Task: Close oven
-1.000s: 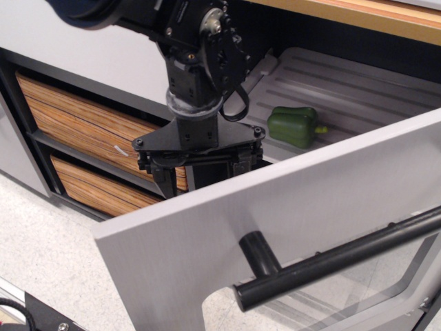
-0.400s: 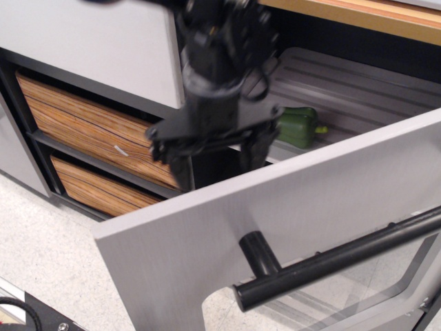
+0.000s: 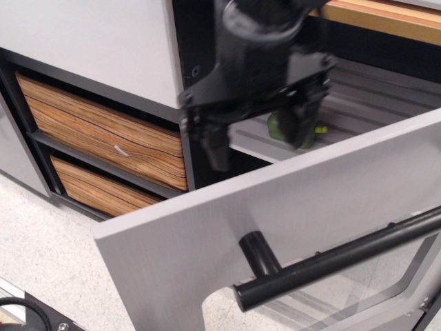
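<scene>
The oven point(image 3: 289, 227) is not yet closed: its brushed-silver door hangs far open and fills the lower right of the view, with the top edge running up toward the right edge, so the whole closing swing is left to do. The door carries a black cylindrical bar handle point(image 3: 324, 265) on a short black post, and below it the rounded corner of a clear window shows the speckled floor through it. Behind the door the dark cavity holds a grey ribbed rack point(image 3: 372, 93), and a green toy pepper point(image 3: 279, 127) lies on it, partly hidden by the arm. The gripper point(image 3: 256, 134) hangs above the door's top edge at the mouth of the cavity, its two black fingers spread wide with nothing between them; one fingertip point(image 3: 215, 148) points down near the cabinet post, the other stands in front of the pepper. It touches neither the door nor the handle, as far as the blur allows. My guess is that it must get behind or under the door to push it up and shut. To the left sit two wood-grain drawers point(image 3: 103, 127), both closed, beneath a pale grey panel.
</scene>
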Controlling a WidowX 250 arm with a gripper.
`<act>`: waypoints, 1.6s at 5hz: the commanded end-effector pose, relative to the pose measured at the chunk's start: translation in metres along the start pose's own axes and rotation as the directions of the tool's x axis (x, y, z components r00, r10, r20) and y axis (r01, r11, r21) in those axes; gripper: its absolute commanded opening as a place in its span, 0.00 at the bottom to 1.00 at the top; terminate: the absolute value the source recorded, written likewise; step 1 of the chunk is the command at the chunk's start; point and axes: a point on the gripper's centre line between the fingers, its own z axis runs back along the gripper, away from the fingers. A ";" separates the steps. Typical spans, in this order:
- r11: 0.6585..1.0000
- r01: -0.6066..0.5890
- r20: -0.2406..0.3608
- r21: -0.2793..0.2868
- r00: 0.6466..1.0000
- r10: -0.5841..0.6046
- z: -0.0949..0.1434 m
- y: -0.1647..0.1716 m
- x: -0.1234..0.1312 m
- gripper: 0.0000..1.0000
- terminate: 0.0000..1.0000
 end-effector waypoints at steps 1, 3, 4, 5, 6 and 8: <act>0.998 -0.021 -0.084 -0.055 0.996 0.016 0.056 -0.017 -0.012 1.00 0.00; 0.997 0.017 -0.119 -0.078 0.993 -0.026 0.075 -0.013 -0.031 1.00 0.00; 0.997 0.055 -0.162 -0.052 0.985 -0.062 0.075 -0.011 -0.045 1.00 0.00; 0.998 0.057 -0.210 -0.028 0.976 -0.061 0.073 -0.013 -0.057 1.00 0.00; 0.998 0.060 -0.293 -0.010 0.954 -0.060 0.065 -0.015 -0.070 1.00 0.00; 0.999 0.022 -0.241 0.042 0.970 -0.011 0.035 -0.018 -0.059 1.00 0.00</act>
